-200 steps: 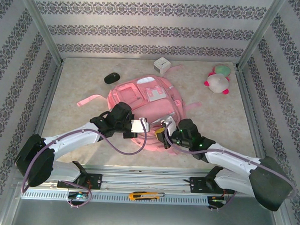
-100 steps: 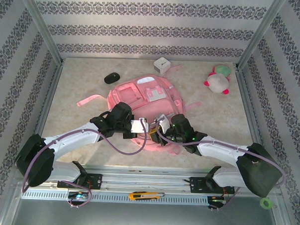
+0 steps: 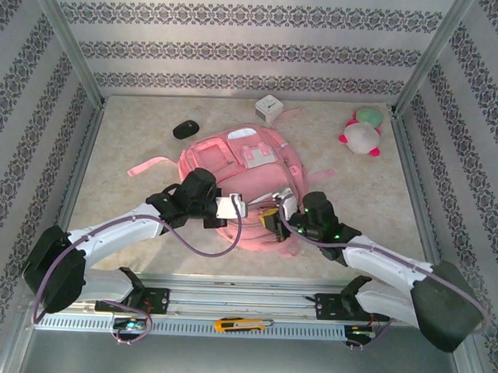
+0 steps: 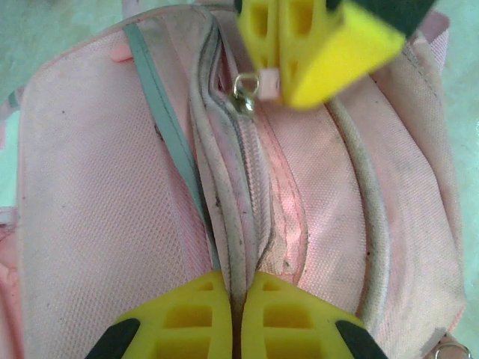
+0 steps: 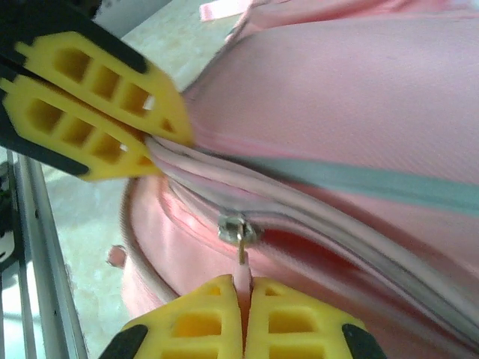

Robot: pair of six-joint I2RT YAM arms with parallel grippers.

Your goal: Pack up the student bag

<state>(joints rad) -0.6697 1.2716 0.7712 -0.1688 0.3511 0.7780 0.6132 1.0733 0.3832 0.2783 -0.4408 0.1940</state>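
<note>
Jaws of the right gripper are pinched shut on the zipper pull of the student bag, which lies just ahead of both wrists. Compared with half a second ago, the right arm has drawn back outward. The left gripper stays clamped on the bag's seam, opposite it.

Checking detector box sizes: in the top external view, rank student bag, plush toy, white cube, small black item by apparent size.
1. student bag, by far largest.
2. plush toy.
3. white cube and small black item: look about alike, not ranked.
</note>
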